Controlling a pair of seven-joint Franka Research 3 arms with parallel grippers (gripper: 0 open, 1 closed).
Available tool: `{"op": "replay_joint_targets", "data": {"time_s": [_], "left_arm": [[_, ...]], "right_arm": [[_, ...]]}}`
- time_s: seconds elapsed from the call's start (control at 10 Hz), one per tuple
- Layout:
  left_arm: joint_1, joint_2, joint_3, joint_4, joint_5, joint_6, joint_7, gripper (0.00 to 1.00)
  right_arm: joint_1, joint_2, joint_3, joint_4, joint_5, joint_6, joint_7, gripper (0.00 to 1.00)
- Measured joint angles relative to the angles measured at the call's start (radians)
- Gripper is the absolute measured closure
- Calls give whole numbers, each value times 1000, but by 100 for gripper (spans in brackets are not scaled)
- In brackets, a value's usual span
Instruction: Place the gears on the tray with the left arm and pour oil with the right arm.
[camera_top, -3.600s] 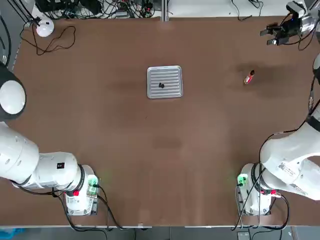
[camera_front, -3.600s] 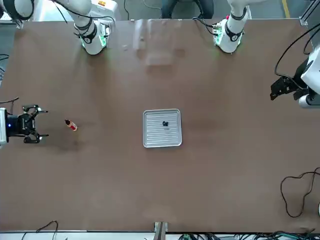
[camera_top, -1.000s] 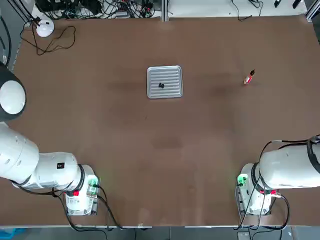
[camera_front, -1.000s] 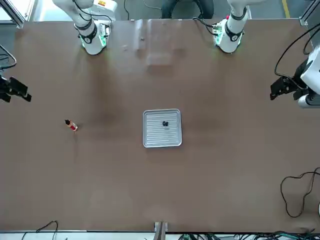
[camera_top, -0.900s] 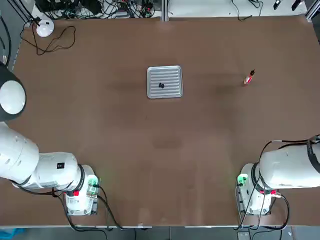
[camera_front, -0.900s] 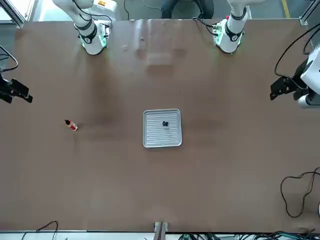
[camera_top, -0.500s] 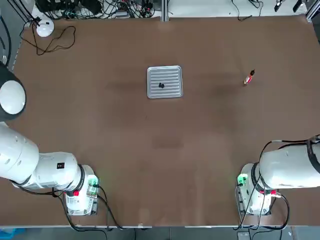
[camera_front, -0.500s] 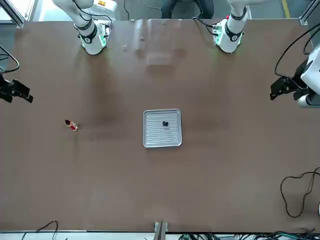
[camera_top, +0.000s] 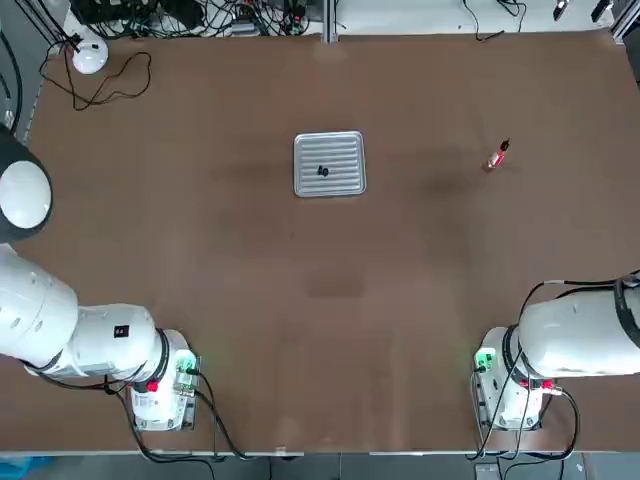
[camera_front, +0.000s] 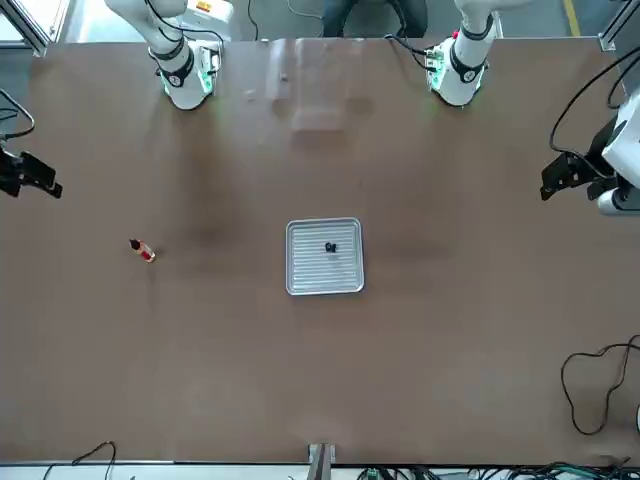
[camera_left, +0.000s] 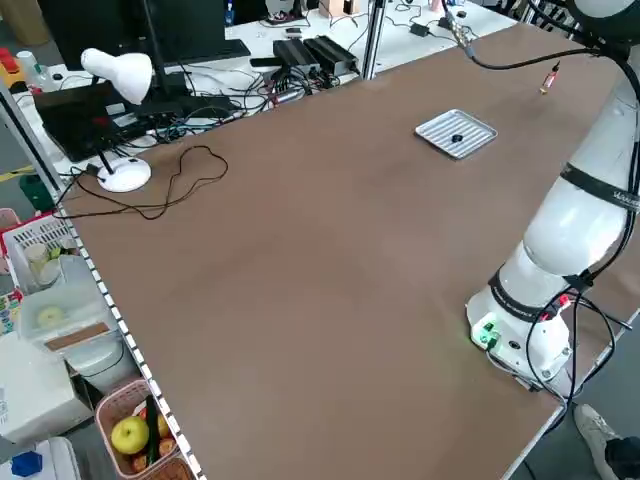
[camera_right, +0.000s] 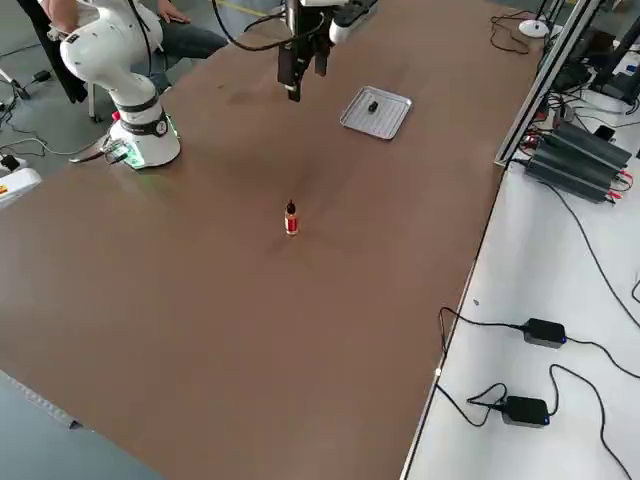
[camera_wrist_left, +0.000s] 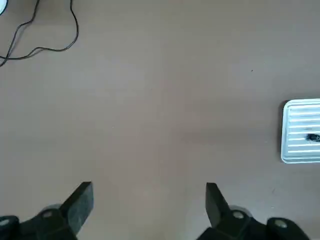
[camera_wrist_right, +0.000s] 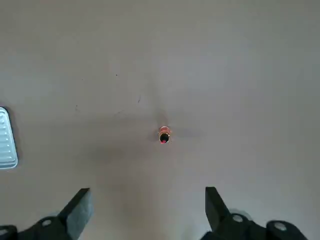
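Observation:
The ribbed silvery tray (camera_top: 342, 150) lies at the table's middle far half, and both dark gears (camera_top: 322, 171) rest side by side on it. The oil bottle (camera_top: 497, 156) stands upright on the bare table, well to the tray's right. My right gripper (camera_wrist_right: 147, 202) hangs open and empty high above the bottle (camera_wrist_right: 164, 135); the front view shows it (camera_front: 30, 178) at the table's edge. My left gripper (camera_wrist_left: 147, 200) is open and empty, held high over the table's left side, with the tray (camera_wrist_left: 295, 115) and gears (camera_wrist_left: 312, 138) off to one side.
A white desk lamp (camera_top: 88, 55) and its looping black cable (camera_top: 110, 85) lie on the far left corner. Cables and power units crowd the bench beyond the far edge. Both arm bases (camera_top: 160, 385) sit at the near edge with green lights.
Since 3.6 s ago the right gripper has risen and pulled away from beside the bottle, out past the table's far right corner. Within the last second it only drifts slightly.

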Motion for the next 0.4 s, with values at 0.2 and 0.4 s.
{"op": "replay_joint_targets", "data": {"time_s": [0.2, 0.4], "left_arm": [[0, 0, 0, 1, 0, 0, 0, 1], [0, 0, 0, 1, 0, 0, -1, 1]], "right_arm": [[0, 0, 0, 3, 0, -5, 0, 0], [1, 0, 1, 4, 0, -7, 0, 0]]}}
